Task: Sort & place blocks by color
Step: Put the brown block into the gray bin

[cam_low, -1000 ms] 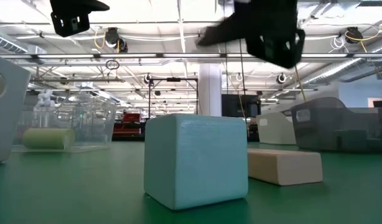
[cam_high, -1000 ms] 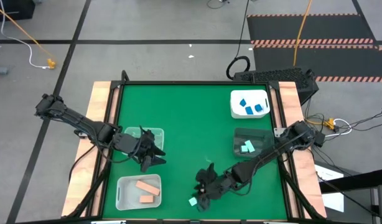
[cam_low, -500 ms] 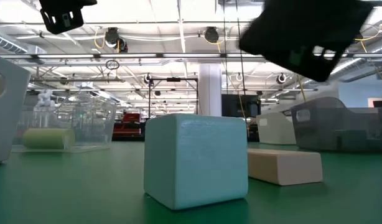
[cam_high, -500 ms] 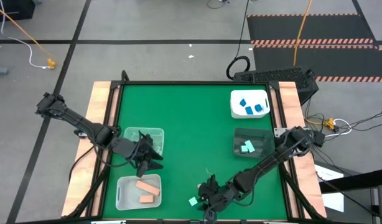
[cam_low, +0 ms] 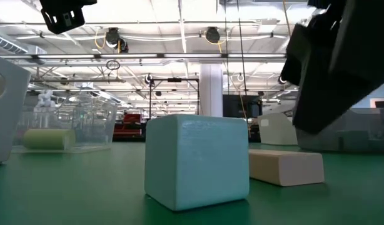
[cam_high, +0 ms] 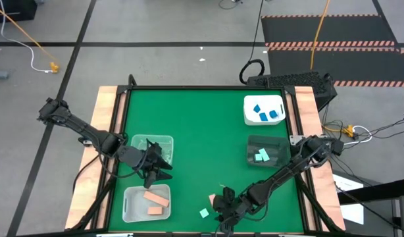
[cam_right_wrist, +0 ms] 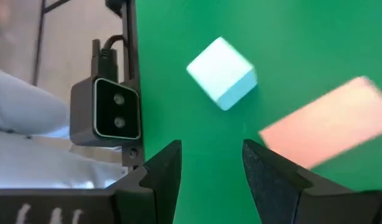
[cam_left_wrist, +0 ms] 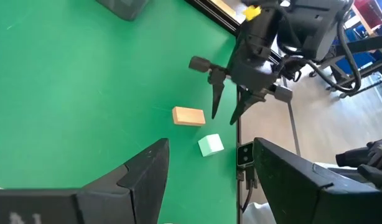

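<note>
Right pincer [cam_high: 223, 212] gapes empty near table edge [cam_high: 208, 232]; mint cube [cam_high: 204, 213] beside.

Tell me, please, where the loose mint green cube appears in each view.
High view: mint green cube, near the front edge.
Low view: large, centre.
Left wrist view: just below centre.
Right wrist view: ahead of the fingers.
Shared landmark: the peach-orange block beside it.

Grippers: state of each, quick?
Left end effector: open, empty, beside the clear plastic tub.
Right end effector: open, empty, near the small mint green cube.
</note>
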